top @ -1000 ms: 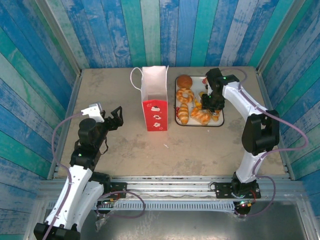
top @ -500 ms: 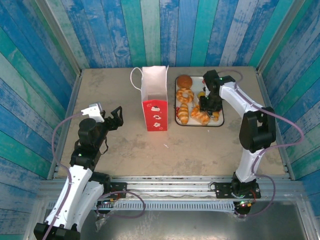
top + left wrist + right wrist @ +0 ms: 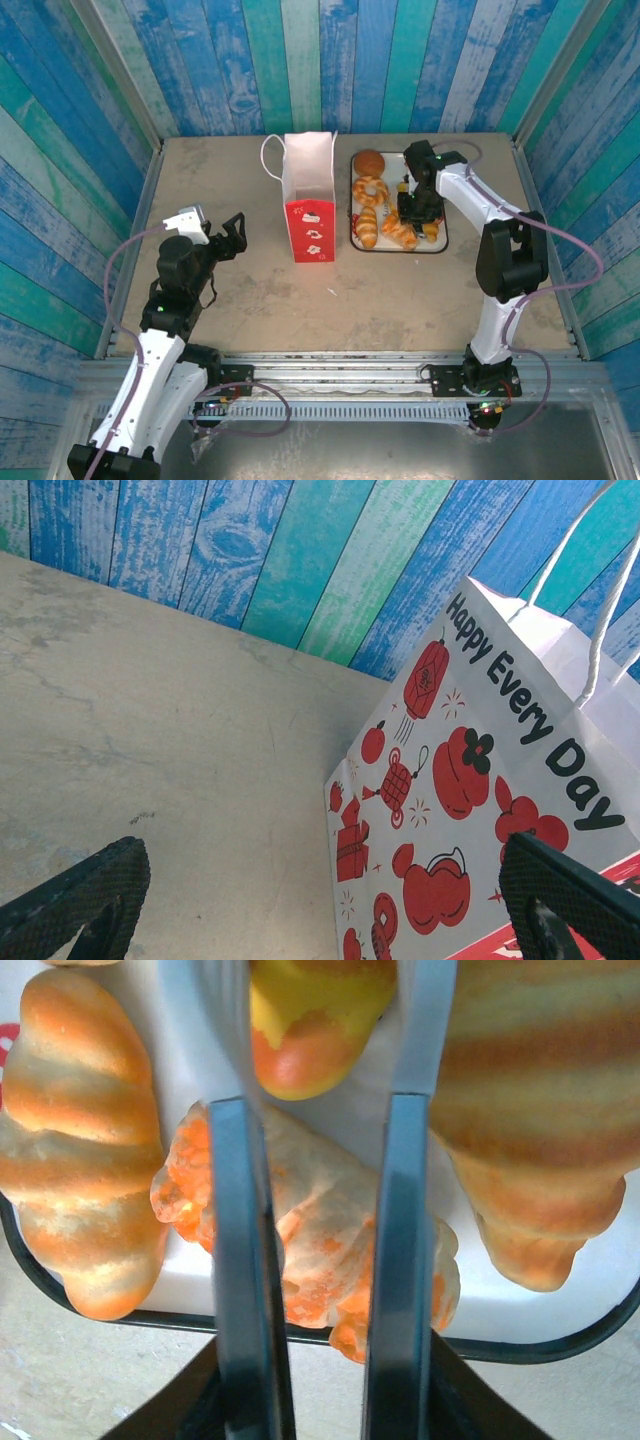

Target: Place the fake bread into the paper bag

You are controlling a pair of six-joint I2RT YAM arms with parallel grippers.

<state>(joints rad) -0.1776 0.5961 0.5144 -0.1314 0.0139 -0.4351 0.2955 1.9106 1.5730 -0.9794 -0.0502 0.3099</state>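
blue and teal plank walls [image 3: 330, 60] around 3 sides of beige tabletop [image 3: 380, 290]

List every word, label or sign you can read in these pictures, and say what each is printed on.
"Happy Every Day": black letters on the white side of the bag, above red drawings, in the left wrist view.
White marks on the bag's red lower part, in the top view: too small to read.
No other text is legible.
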